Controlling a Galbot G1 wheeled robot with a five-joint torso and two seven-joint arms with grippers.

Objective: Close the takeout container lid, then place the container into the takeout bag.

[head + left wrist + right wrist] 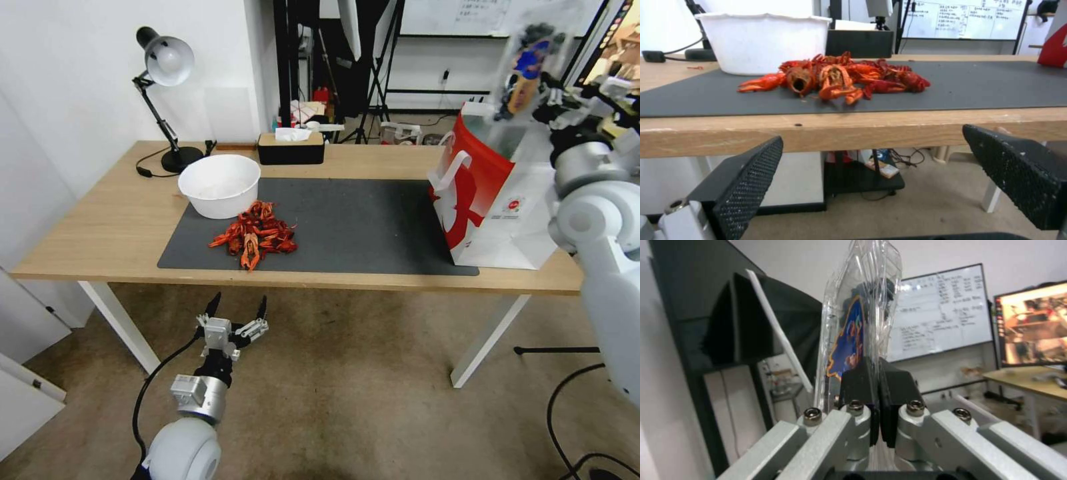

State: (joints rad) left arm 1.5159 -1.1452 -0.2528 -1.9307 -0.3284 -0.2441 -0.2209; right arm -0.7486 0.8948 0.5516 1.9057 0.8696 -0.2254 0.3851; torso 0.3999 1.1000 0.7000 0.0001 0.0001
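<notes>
Head view | wooden table (100, 227) | grey mat (373, 220) | whiteboard (453, 17) behind

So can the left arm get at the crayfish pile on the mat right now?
Probably yes. The left gripper hangs open below the table edge, facing the crayfish pile. Nothing stands between them, though it would need to rise above the tabletop first.

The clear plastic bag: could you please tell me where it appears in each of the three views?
Head view: clear plastic bag top right, held by the right tool above the takeout bag.
Left wrist view: faces the crayfish pile instead, past the open left tool.
Right wrist view: centre, upright in the shut tool.
Shared landmark: whiteboard.
</notes>
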